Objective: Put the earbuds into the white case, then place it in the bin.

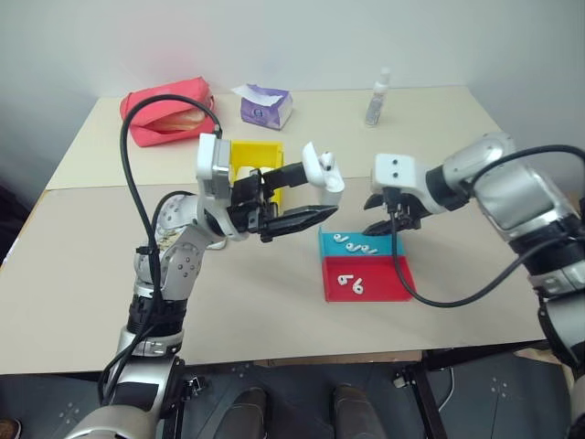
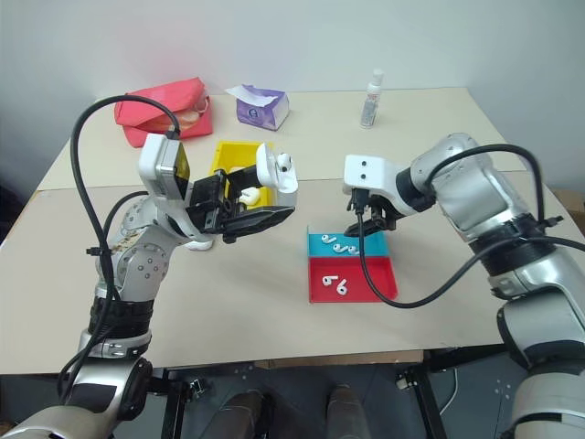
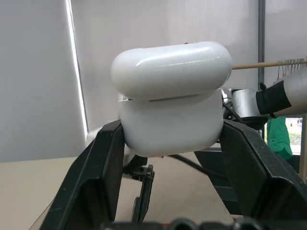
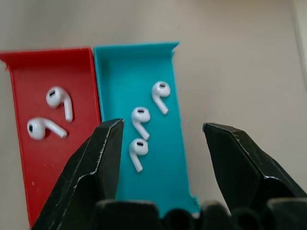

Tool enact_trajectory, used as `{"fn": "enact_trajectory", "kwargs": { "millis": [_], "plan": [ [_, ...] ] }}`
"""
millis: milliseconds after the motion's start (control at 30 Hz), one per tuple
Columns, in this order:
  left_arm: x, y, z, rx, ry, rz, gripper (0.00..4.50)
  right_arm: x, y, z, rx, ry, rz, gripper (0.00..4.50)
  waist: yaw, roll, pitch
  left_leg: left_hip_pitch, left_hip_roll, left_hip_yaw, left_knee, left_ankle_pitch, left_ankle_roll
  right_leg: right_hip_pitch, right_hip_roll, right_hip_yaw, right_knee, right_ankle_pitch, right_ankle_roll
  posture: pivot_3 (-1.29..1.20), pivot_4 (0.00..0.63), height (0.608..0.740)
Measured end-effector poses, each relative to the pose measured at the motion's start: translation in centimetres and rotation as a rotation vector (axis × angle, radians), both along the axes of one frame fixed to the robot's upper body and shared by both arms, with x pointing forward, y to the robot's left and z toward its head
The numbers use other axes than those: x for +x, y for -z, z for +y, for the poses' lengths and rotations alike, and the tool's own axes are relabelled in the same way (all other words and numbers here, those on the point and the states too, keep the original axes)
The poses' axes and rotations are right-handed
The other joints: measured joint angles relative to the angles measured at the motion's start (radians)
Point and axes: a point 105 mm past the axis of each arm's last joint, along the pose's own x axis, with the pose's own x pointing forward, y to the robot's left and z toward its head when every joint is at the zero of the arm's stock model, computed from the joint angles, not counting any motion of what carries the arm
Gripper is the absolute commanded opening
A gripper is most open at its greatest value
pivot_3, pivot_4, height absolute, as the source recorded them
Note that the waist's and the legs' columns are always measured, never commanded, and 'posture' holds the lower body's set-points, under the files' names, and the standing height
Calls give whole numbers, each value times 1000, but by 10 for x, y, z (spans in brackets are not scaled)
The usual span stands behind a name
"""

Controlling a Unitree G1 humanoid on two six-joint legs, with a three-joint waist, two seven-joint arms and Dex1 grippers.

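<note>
A: Why was the white case [image 1: 324,171] held up off the table [image 1: 274,311]?
B: Likely so an earbud could be dropped in; the lid was up. Left gripper [image 1: 306,195] was clamped on it, just at 3 o'clock of the yellow bin [image 1: 245,155].

A: Right gripper [image 4: 160,143]?
B: Fingers apart, empty, hovering over the blue tray [image 4: 165,167] with three earbuds [image 4: 140,118]. Red tray [image 4: 43,172] touching it held two more.

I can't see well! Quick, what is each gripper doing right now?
Left gripper: shut on the small glossy white plastic case, held up above the table.
Right gripper: open, holding nothing, above the shallow blue tray of earbuds.
</note>
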Motion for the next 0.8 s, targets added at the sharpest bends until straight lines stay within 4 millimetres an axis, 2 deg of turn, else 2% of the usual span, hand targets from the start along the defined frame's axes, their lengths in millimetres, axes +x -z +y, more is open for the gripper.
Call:
{"fn": "enact_trajectory", "kwargs": {
  "millis": [67,133,467,800],
  "plan": [
    [0,0,0,-2,-3,0,2727,3,10,-1,-43,-12,28,2574,0,0,0,0,0,0,0,0,0,0,0,0,0,0,0,0,150,740],
    [0,-1,0,-7,-8,-6,2727,7,18,-3,-80,-20,46,1917,0,0,0,-1,0,0,0,0,-1,-1,0,0,0,0,0,0,150,740],
    [0,-1,3,-11,-38,-12,2727,22,34,-13,-177,-28,56,1917,-3,0,0,0,0,0,0,1,-2,-1,0,0,1,0,0,0,150,740],
    [-1,2,7,-3,-76,-6,2727,21,41,-3,-198,-153,74,1917,-6,0,0,0,0,-1,0,1,-3,-1,0,0,2,0,0,0,150,740]
  ]
}}
